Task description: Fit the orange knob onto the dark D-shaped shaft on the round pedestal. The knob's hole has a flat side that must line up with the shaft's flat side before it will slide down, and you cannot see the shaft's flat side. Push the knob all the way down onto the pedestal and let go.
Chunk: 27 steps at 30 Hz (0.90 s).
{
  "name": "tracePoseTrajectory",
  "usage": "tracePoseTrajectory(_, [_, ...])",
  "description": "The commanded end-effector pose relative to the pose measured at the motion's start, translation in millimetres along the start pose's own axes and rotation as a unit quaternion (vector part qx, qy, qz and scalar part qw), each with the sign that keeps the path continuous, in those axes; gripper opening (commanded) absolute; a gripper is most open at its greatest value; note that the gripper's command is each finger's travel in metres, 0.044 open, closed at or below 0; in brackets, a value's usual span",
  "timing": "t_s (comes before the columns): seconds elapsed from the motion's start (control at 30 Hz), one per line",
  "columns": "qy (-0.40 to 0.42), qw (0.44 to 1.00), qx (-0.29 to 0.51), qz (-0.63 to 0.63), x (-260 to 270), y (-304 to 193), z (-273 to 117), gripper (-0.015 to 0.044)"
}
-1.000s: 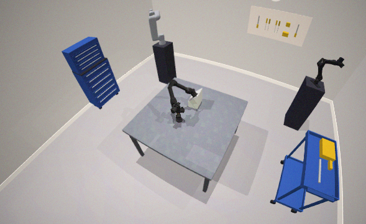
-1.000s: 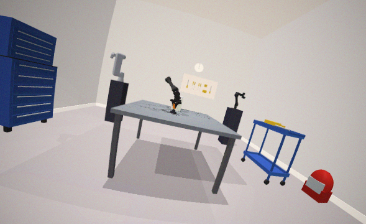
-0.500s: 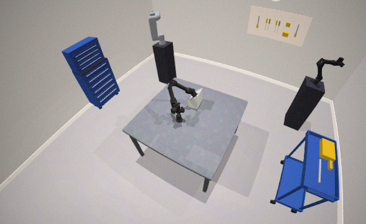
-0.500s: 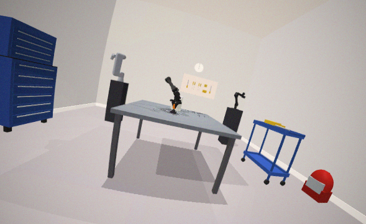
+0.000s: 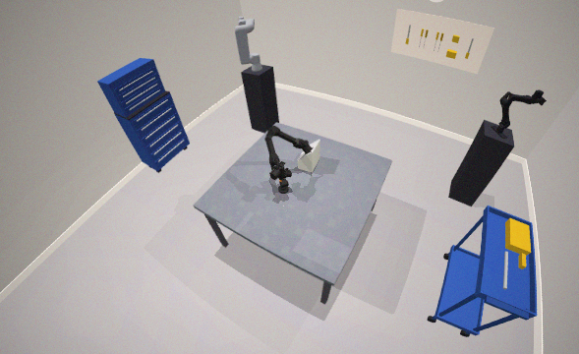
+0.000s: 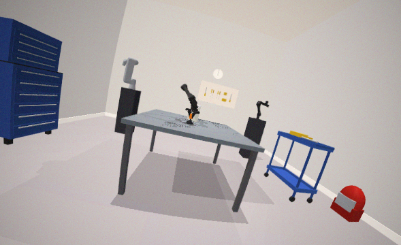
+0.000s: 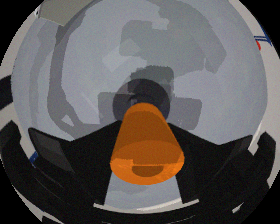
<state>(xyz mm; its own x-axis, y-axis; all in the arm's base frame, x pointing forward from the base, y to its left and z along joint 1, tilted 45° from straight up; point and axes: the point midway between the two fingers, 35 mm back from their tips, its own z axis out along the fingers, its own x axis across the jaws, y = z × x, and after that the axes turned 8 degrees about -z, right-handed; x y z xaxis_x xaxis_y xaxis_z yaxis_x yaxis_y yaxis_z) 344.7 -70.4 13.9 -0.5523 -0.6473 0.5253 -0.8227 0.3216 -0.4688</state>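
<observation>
The orange knob [image 6: 190,116] [image 7: 147,150] is held upright between the two dark fingers of my gripper [image 7: 143,125] [image 6: 190,113], which is shut on it. The dark round pedestal [image 5: 283,189] [image 6: 190,122] [image 7: 119,104] stands on the table directly below the knob. In the wrist view the knob's narrow far end overlaps the near part of the pedestal and hides most of the shaft. Part of a dark shape shows at the pedestal's middle. I cannot tell whether the knob touches the shaft, nor how its flat side is turned.
The grey table [image 5: 328,216] [image 6: 159,122] carries the arm [image 5: 271,149] [image 6: 193,101]. A whitish angular block [image 5: 310,162] [image 7: 66,11] stands behind the pedestal, near the arm's base. Blue drawers, a blue cart and two other arms on dark stands are away from the table.
</observation>
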Motion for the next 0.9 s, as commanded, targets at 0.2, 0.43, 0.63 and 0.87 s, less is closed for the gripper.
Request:
tracePoseTrajectory(0.2, [-0.001, 1.0, 0.001, -0.012, 0.5, 1.7, 1.7, 0.0])
tracePoseTrajectory(0.43, [-0.001, 1.0, 0.001, -0.012, 0.4, 1.4, 2.7, 0.0])
tracePoseTrajectory(0.63, [-0.001, 1.0, 0.001, -0.011, -0.6, 0.3, -1.0, 0.0])
tracePoseTrajectory(0.87, [-0.001, 0.995, 0.001, -0.095, -0.8, -0.8, -1.2, 0.0])
